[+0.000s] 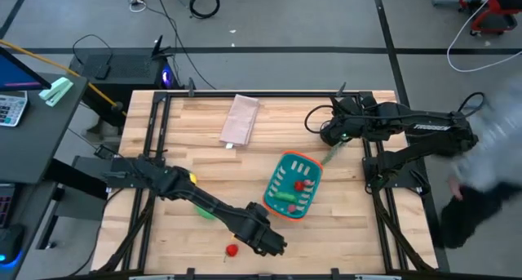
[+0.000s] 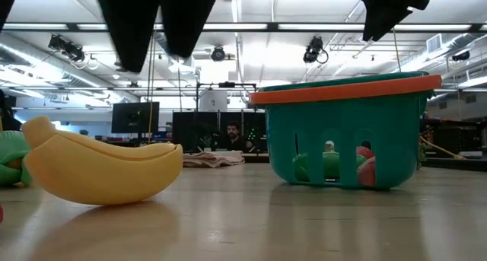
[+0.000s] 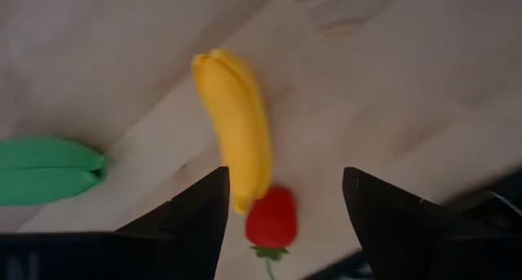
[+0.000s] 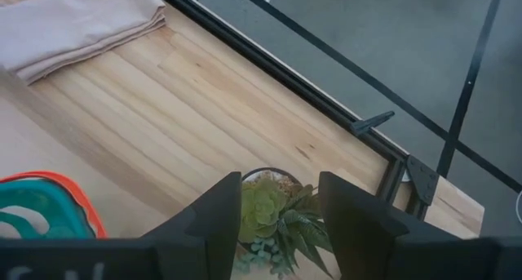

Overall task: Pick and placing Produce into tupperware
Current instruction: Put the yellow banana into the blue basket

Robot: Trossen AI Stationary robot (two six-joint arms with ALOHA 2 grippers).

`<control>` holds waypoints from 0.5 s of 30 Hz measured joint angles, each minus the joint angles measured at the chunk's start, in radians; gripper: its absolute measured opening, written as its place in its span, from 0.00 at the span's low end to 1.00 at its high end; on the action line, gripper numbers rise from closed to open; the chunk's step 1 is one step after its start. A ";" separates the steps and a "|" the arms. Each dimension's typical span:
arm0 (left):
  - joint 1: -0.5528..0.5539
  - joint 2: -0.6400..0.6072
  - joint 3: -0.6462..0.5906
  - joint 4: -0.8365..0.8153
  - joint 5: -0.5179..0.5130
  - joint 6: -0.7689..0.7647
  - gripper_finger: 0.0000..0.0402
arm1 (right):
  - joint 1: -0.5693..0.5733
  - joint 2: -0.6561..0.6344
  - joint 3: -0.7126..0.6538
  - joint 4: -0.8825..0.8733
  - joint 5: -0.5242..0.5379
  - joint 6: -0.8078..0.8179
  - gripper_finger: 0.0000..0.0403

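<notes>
Best shifted toward the table's front edge, then lowered to the red strawberry, left gripper (image 3: pixel 281 211) fingers apart over the banana touching it, closing without nudging either; right gripper (image 4: pixel 277 223) likewise parted above the potted plant (image 4: pixel 273 219).

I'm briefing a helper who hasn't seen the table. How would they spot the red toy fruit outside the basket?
From the teal basket, look toward the left gripper near the table's front edge. The red fruit lies beside it, small and red, unlike the long yellow banana.

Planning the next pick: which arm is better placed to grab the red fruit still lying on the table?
Left. Its open pincer hangs over the banana beside the red fruit. The right pincer is across the table, over a potted plant.
</notes>
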 joint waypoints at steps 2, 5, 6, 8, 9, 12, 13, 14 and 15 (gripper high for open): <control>0.000 0.010 -0.002 -0.025 0.000 -0.004 0.61 | 0.000 0.000 0.000 0.000 0.000 0.000 0.43; 0.004 0.022 -0.001 -0.047 -0.002 -0.004 0.62 | 0.000 0.000 0.000 0.000 0.000 0.000 0.43; 0.005 0.024 -0.001 -0.049 -0.002 -0.003 0.63 | 0.000 0.000 0.000 0.000 0.000 0.000 0.43; 0.010 0.030 0.001 -0.029 0.000 0.004 0.64 | 0.000 0.000 0.000 0.000 0.000 0.000 0.43; 0.011 0.034 0.000 -0.025 -0.002 0.014 0.65 | 0.000 0.000 0.000 0.000 -0.001 0.000 0.43; 0.016 0.051 -0.001 -0.007 -0.003 0.028 0.68 | 0.000 0.000 0.000 0.000 0.000 0.000 0.43; 0.017 0.053 -0.001 -0.007 -0.003 0.028 0.68 | 0.000 0.000 0.000 0.000 -0.001 0.000 0.43; 0.017 0.054 -0.001 -0.006 -0.003 0.031 0.69 | 0.000 0.000 0.000 0.000 -0.001 0.000 0.43; 0.017 0.057 -0.001 -0.006 -0.002 0.030 0.70 | 0.000 0.000 0.000 0.000 -0.001 0.000 0.43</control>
